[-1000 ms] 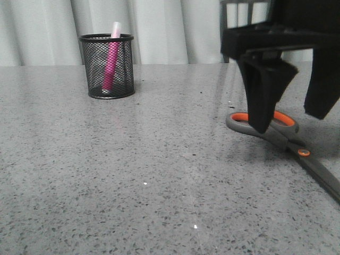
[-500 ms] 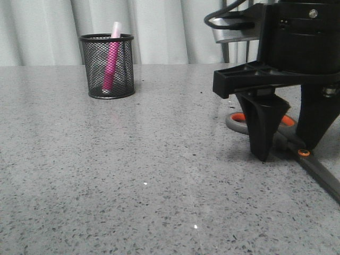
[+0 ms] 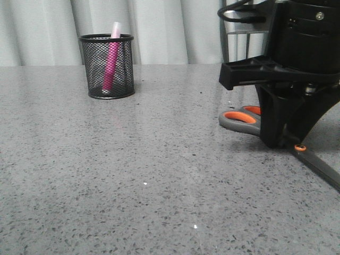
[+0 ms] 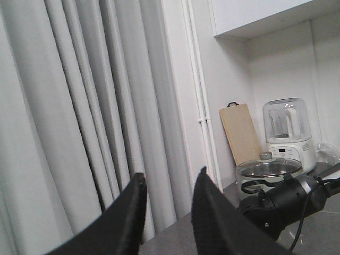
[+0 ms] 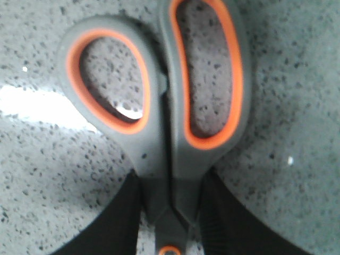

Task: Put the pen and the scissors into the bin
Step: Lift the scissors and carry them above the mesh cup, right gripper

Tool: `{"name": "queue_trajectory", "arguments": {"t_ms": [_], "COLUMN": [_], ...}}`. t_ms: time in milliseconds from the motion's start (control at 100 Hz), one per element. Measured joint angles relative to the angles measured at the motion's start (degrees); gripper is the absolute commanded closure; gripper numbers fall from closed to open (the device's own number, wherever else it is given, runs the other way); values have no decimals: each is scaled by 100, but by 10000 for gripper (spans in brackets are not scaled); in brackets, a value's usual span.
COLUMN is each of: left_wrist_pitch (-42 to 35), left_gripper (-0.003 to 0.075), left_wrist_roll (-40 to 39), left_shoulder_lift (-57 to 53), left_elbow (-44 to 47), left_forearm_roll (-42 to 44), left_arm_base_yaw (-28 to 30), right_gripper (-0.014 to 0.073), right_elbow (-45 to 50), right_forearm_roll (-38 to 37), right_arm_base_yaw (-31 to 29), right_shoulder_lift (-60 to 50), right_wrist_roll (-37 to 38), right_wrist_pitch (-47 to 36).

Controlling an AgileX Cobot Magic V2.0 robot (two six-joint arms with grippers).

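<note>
The scissors (image 3: 240,118) lie flat on the grey table at the right, dark grey with orange-lined loops and an orange pivot dot. My right gripper (image 3: 284,142) is down on them. In the right wrist view its two fingers press both sides of the scissors (image 5: 159,106) at the neck just below the loops, so the right gripper (image 5: 171,223) is shut on them. The pink pen (image 3: 111,58) stands inside the black mesh bin (image 3: 107,66) at the back left, its pale end above the rim. My left gripper (image 4: 170,175) is open, empty and points at the curtains.
Grey curtains hang behind the table. The left wrist view shows a pot (image 4: 268,172), a blender (image 4: 287,130) and a wooden board (image 4: 241,133) on a counter, with the other arm (image 4: 287,199) in front of them.
My right gripper came down to the table and moved right onto the scissors' neck, closing on it. The scissors' handles shifted slightly. The bin and pen have not moved.
</note>
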Motion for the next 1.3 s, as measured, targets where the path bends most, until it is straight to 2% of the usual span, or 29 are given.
{"name": "queue_trajectory", "arguments": {"t_ms": [110,220,360,450,670,810,1300], "left_wrist_pitch": [0,0,11,11,84,161,331], "left_gripper": [533,533,533,533,533,533,533], "left_wrist_roll": [-10,-10,-10,-10,-10,-22,-32], "left_shoulder_lift": [0,0,0,0,0,0,0], "left_elbow": [0,0,0,0,0,0,0], "left_forearm_roll": [-24,-24,-24,-24,-24,-24,-24], "left_arm_base_yaw": [0,0,0,0,0,0,0], "right_gripper": [662,662,662,662,662,662,664], "right_elbow": [-118,-614,-1508,-1906,-2063,-2063,-2063], "right_forearm_roll": [38,38,38,38,38,38,38], "right_arm_base_yaw": [0,33,243,421,579,579,559], "right_shoulder_lift": [54,82,47,47,348,943,2416], "right_wrist_roll": [-96,-176,-340,-409,-459,-459,-459], "right_wrist_pitch": [-296,-623,-1589,-2640,-5981,-7315,-7982]}}
